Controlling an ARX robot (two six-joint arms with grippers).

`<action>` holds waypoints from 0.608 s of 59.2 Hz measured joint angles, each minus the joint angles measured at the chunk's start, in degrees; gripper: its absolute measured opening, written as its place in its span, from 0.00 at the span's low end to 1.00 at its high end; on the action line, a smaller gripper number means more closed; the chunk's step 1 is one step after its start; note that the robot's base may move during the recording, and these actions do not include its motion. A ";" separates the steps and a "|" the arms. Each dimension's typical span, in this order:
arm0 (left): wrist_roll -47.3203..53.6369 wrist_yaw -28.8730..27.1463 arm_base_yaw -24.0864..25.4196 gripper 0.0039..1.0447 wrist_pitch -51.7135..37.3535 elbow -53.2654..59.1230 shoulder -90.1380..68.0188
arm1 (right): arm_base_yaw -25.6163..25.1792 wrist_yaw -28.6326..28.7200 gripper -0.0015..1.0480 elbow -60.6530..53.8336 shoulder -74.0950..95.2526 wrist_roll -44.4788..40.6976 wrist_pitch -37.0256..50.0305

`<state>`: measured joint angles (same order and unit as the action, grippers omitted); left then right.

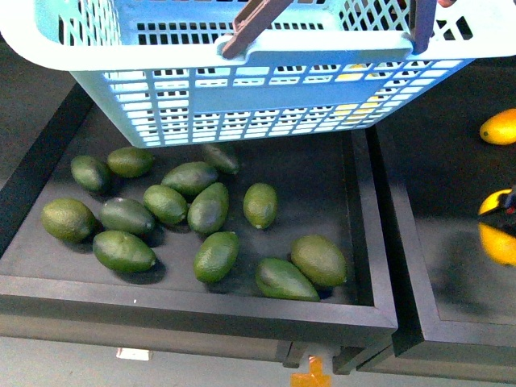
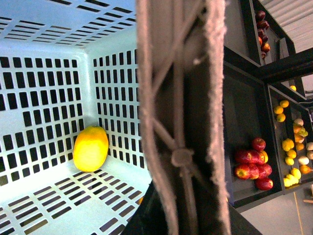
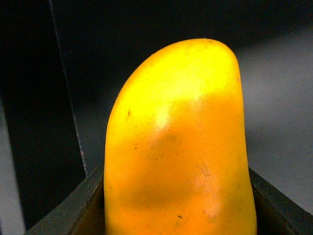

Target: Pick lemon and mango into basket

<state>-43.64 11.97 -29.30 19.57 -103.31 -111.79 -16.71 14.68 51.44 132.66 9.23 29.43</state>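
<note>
The turquoise basket (image 1: 266, 48) hangs over the back of the left tray, and its grey-brown handle (image 2: 181, 98) runs through my left gripper (image 2: 182, 191), which is shut on it. A yellow lemon (image 2: 91, 148) lies on the basket's slotted floor in a corner; in the front view it shows as yellow through the slots. The smooth yellow-orange mango (image 3: 178, 147) fills the right wrist view, and my right gripper (image 3: 178, 215) is shut on its lower part, with dark fingers (image 3: 88, 200) on either side. In the front view this gripper (image 1: 508, 211) is at the right edge, over the right tray.
Several dark green oval fruits (image 1: 208, 208) lie in the left black tray (image 1: 193, 310). The right tray (image 1: 419, 266) holds another yellow-orange fruit (image 1: 498, 126). Beyond the basket, the left wrist view shows red apples (image 2: 254, 164) and yellow fruits (image 2: 293, 147) in black bins.
</note>
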 joint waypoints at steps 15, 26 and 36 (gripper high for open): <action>0.00 0.02 0.00 0.04 0.00 0.00 0.00 | -6.99 6.47 0.58 -5.53 -16.11 -2.69 -2.43; 0.00 0.02 0.00 0.04 0.00 0.00 0.00 | -10.56 12.22 0.58 -9.35 -31.10 -3.08 -5.42; 0.00 0.00 0.00 0.04 0.00 0.00 0.00 | -8.85 14.47 0.58 -12.07 -47.89 -2.23 -8.26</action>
<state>-43.64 11.97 -29.30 19.57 -103.31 -111.79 -25.56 29.15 39.38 84.77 7.01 21.17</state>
